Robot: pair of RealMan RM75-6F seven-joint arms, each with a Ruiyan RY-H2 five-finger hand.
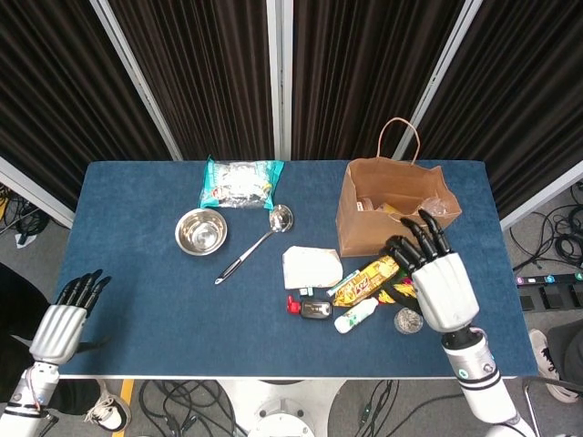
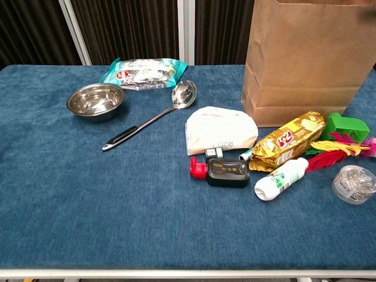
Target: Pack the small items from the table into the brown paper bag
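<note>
My right hand (image 1: 434, 278), empty with fingers spread wide, hangs right of centre over the gold snack packet (image 1: 366, 278) below the brown paper bag (image 1: 387, 214); I should lower squarely before closing on it

Blue-covered table (image 2: 88, 217). Brown paper bag (image 2: 305, 59) upright at back right. Before the bag: white pouch (image 2: 220, 130), gold snack packet (image 2: 288, 140), white bottle (image 2: 281, 178), black case (image 2: 228, 173). Left of the bag: ladle (image 2: 154, 117), steel bowl (image 2: 95, 100), teal packet (image 2: 144, 72).
</note>
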